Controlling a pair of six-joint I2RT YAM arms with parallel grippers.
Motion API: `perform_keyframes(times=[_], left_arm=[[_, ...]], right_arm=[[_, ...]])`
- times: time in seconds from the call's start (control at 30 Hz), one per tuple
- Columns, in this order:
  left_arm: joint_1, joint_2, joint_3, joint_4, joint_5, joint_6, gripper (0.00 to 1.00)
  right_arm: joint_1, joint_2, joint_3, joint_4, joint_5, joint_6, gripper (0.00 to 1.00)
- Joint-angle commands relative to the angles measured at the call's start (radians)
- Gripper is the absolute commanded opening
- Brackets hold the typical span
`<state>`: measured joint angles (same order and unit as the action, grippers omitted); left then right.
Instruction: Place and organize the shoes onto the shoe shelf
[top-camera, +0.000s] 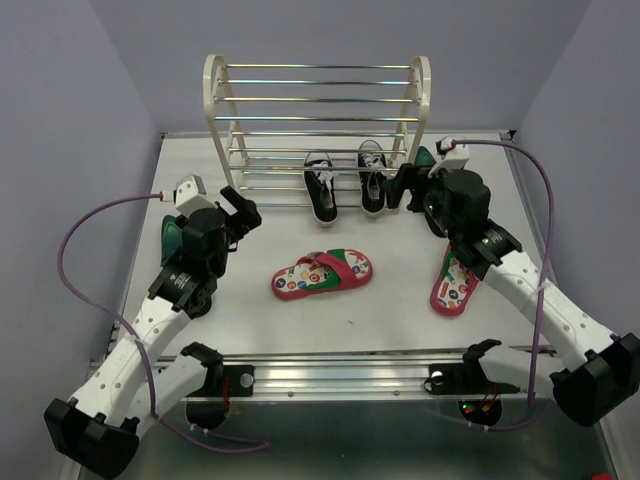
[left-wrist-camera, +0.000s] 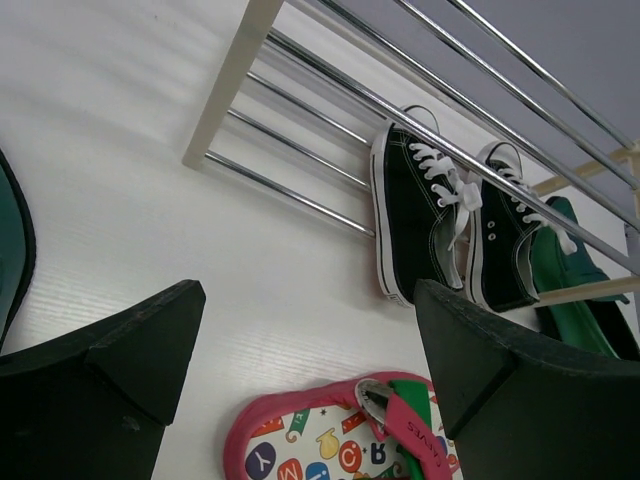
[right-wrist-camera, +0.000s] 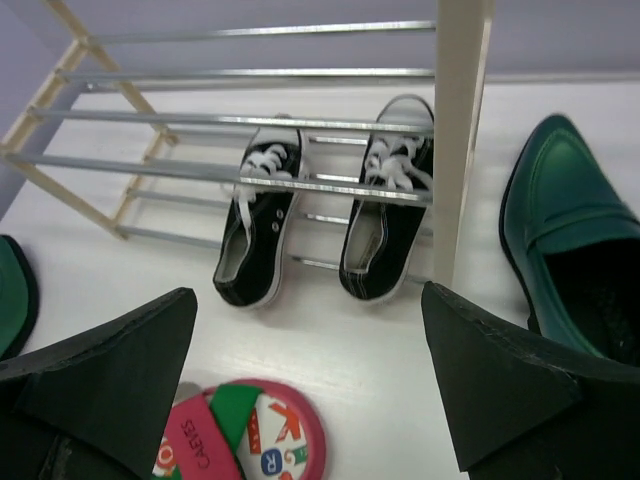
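Both arms hover high with jaws apart and empty, the left gripper (top-camera: 240, 207) near the rack's left foot, the right gripper (top-camera: 403, 186) beside its right panel. The black sneakers (top-camera: 345, 185) rest side by side across the lowest rods of the shoe shelf (top-camera: 318, 100). Lying on the table (top-camera: 400, 320) are the centre flip-flop (top-camera: 322, 273), the right flip-flop (top-camera: 452, 282), and the two green dress shoes, one far right (right-wrist-camera: 565, 200) and one left (top-camera: 172, 232). The likely risks: the right arm, close to the panel, nudging the rack and shifting the sneakers, or a glossy shoe slipping from a shallow pinch.
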<state>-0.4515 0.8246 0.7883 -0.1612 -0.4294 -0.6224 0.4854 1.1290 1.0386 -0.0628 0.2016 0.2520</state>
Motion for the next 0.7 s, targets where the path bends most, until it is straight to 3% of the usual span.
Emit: perform_keyframes(times=[0.0, 0.13, 0.43, 0.67], left_arm=[[0.002, -0.030, -0.006, 0.060, 0.001, 0.009, 0.99], [0.002, -0.041, -0.021, 0.075, 0.012, 0.016, 0.99], [0.002, -0.028, -0.040, 0.130, 0.058, 0.036, 0.99], [0.002, -0.056, -0.078, 0.153, 0.078, 0.070, 0.99]], right_arm=[[0.005, -0.046, -0.095, -0.094, 0.004, 0.090, 1.00], [0.005, -0.125, -0.170, -0.156, 0.113, 0.138, 1.00], [0.005, -0.233, -0.223, -0.199, 0.159, 0.243, 1.00], [0.005, -0.212, -0.209, -0.230, 0.096, 0.243, 1.00]])
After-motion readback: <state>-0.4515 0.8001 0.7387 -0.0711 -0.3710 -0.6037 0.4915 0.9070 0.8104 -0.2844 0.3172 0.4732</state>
